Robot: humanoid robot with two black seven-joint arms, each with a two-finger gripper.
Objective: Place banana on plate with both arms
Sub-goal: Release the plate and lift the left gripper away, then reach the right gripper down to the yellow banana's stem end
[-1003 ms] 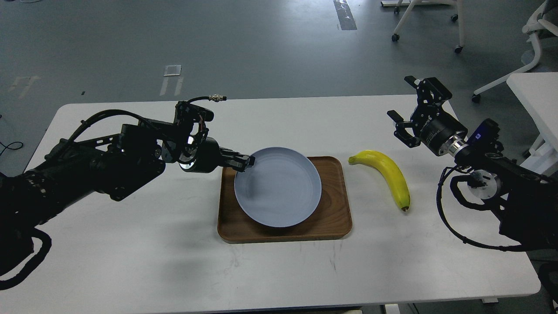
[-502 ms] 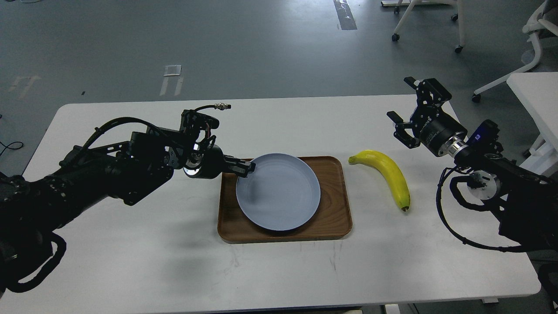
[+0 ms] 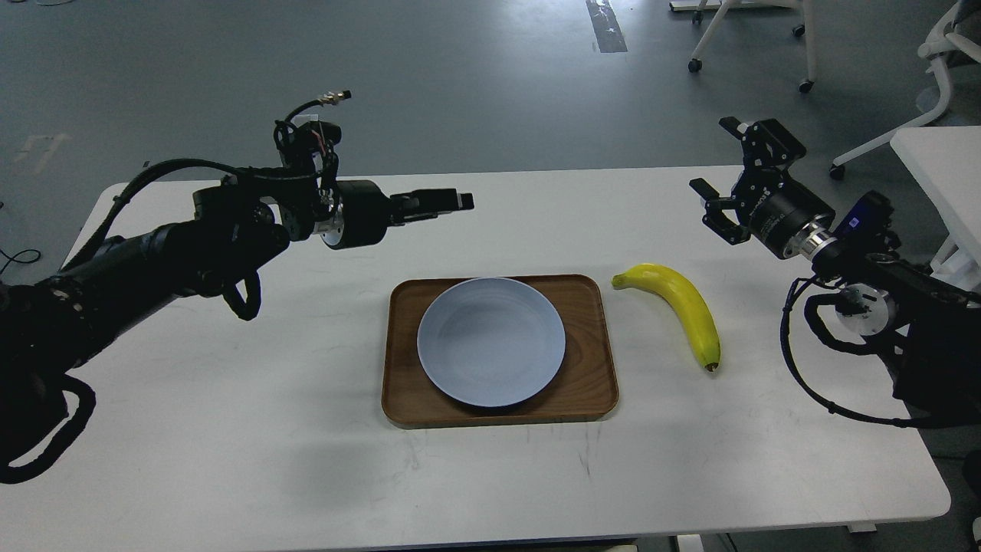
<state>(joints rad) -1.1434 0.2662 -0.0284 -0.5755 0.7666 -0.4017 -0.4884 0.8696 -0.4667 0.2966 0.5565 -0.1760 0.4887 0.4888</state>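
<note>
The pale blue-grey plate (image 3: 490,341) lies flat in the brown wooden tray (image 3: 590,402) at the table's middle. The yellow banana (image 3: 680,308) lies on the white table just right of the tray, stem toward the tray, dark tip toward me. My left gripper (image 3: 448,204) hovers above the table behind the tray's left part, pointing right, slightly open and empty. My right gripper (image 3: 716,159) is open and empty, raised behind and to the right of the banana, clear of it.
The white table (image 3: 230,429) has bare surface left of and in front of the tray. A second white table (image 3: 939,161) and office chairs (image 3: 755,34) stand at the right and back on the grey floor.
My left gripper let go of the plate's left rim and rose up and back. The plate settled flat in the tray. My right gripper lifted slightly. The banana did not move.
</note>
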